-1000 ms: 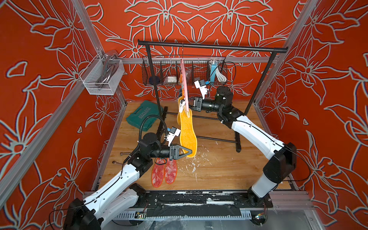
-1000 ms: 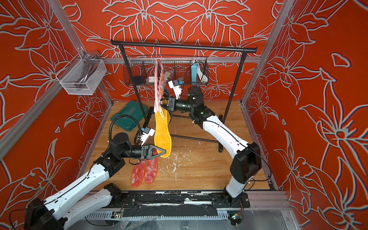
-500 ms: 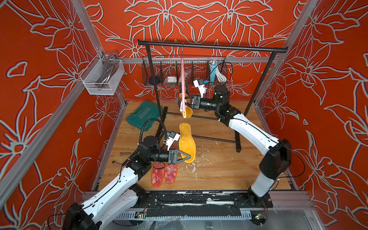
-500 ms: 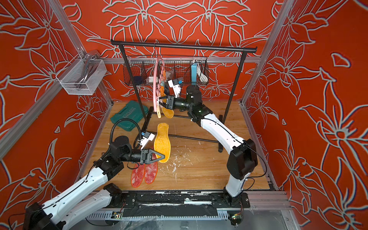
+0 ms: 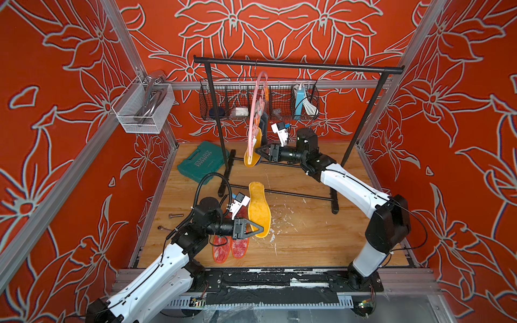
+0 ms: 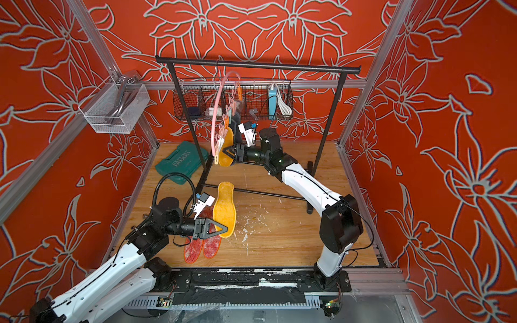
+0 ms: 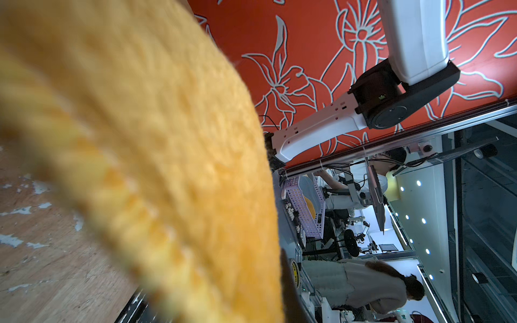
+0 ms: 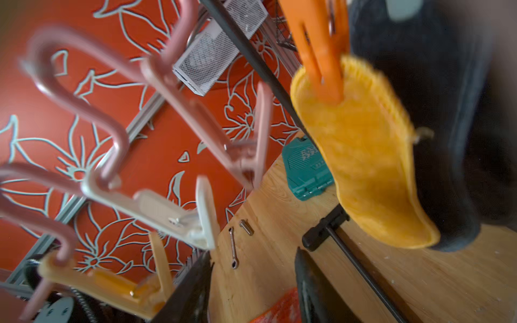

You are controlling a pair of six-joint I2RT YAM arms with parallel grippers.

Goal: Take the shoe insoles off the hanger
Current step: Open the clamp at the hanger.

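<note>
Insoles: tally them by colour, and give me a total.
Red-white insoles: 2, on the floor.
Yellow insoles: 2, one in the left gripper, one pegged on the hanger.
Dark grey insoles: 1 seen, hanging; a second cannot be told.
Total: 5 seen.

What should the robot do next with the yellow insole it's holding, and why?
Probably lower it beside the red insoles on the table and let go: the left gripper is shut on the yellow insole, which is off the hanger.
</note>
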